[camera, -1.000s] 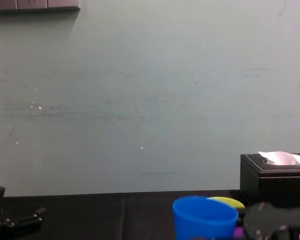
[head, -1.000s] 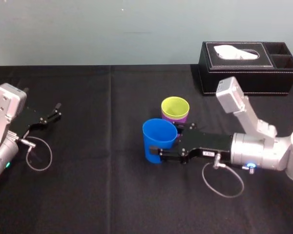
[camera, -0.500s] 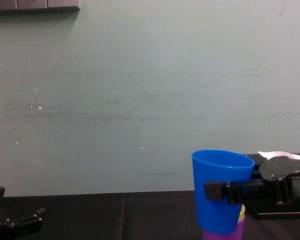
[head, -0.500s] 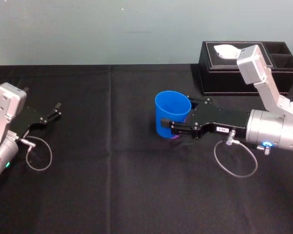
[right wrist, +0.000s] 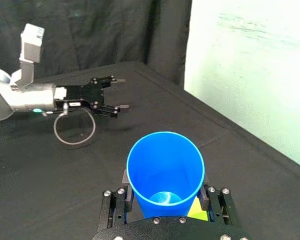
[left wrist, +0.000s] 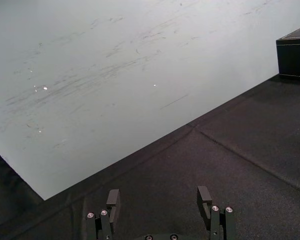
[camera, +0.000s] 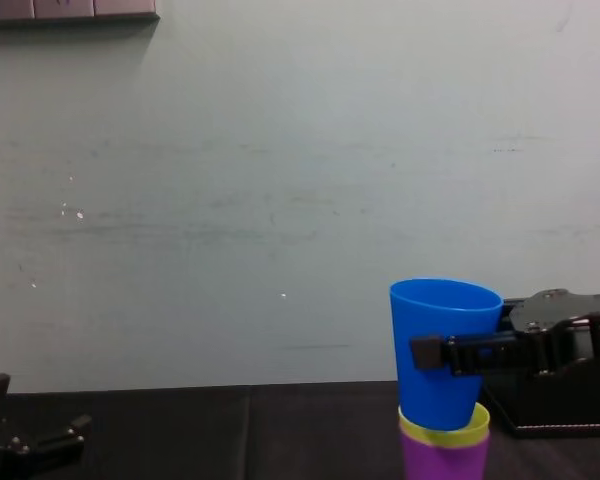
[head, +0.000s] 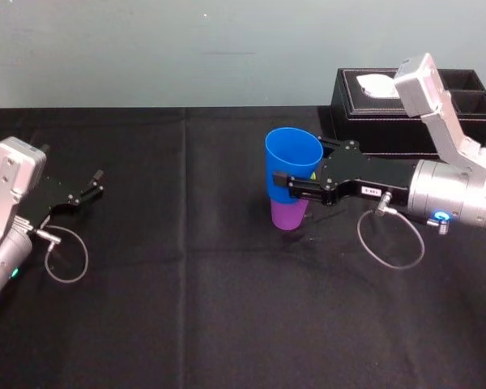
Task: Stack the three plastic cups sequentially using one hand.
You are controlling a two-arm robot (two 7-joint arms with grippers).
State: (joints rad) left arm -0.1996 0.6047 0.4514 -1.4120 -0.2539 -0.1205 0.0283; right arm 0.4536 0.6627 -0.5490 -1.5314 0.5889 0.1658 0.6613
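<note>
Black tablecloth (head: 186, 308) before a pale wall (head: 146, 49): right end effector (right wrist: 165, 197) clasps blue cup (head: 292, 150), left end effector (left wrist: 158, 192) released

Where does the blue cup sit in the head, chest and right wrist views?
Head: blue cup right of centre, over the purple cup.
Chest: blue cup lower right, bottom above the yellow-green cup.
Right wrist: blue cup lower centre, mouth toward camera.
Landmark: right gripper clamped on it.

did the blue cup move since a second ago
Yes. In the head view the blue cup has risen and shifted toward the tissue box; the right gripper holds it above the purple cup.
</note>
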